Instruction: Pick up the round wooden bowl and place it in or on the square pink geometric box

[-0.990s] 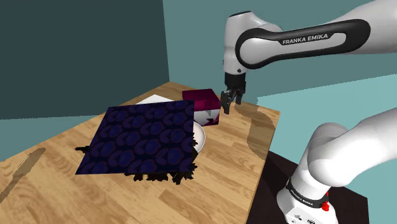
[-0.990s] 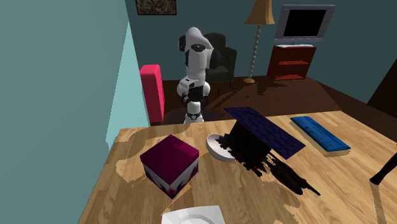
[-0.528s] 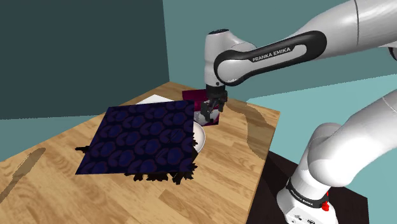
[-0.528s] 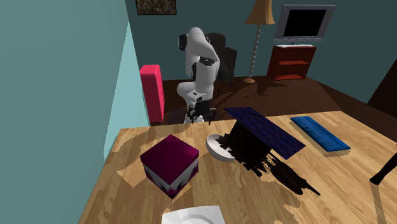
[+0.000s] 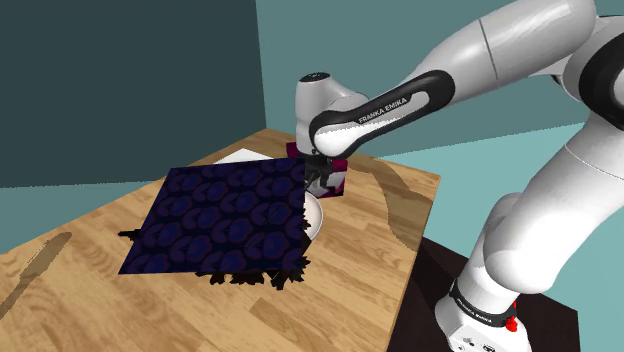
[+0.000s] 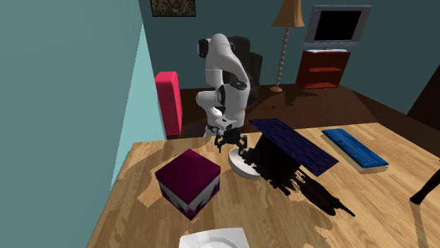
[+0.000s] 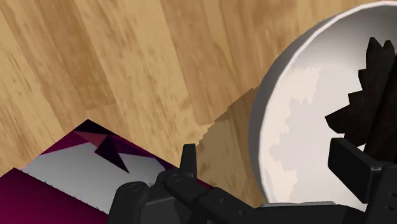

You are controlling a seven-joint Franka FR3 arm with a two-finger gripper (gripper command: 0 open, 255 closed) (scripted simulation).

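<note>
The round bowl [image 5: 314,217] is drawn white and sits on the wooden table, half tucked under a dark blue patterned panel [image 5: 225,215]. In the second exterior view the bowl [image 6: 242,166] lies just beyond the square magenta box [image 6: 188,180]. My gripper [image 6: 231,144] hangs open right above the bowl's near rim. Seen from the wrist, the bowl [image 7: 299,127] has its rim between my fingers: one fingertip [image 7: 188,160] outside, by the box [image 7: 63,178], the other [image 7: 356,167] over the inside. In the shoulder view my gripper [image 5: 318,181] hides most of the box [image 5: 338,180].
A jagged black shape [image 6: 278,165] under the panel reaches into the bowl. A white plate [image 6: 213,239] sits near the table's front edge in the second exterior view, and a blue flat object [image 6: 355,148] to its right. The table edge [image 5: 415,235] runs near the stand.
The arm has swung from beside the box over to the bowl and come down; the gripper now stands open over the bowl's rim. Bowl and box have not moved.
</note>
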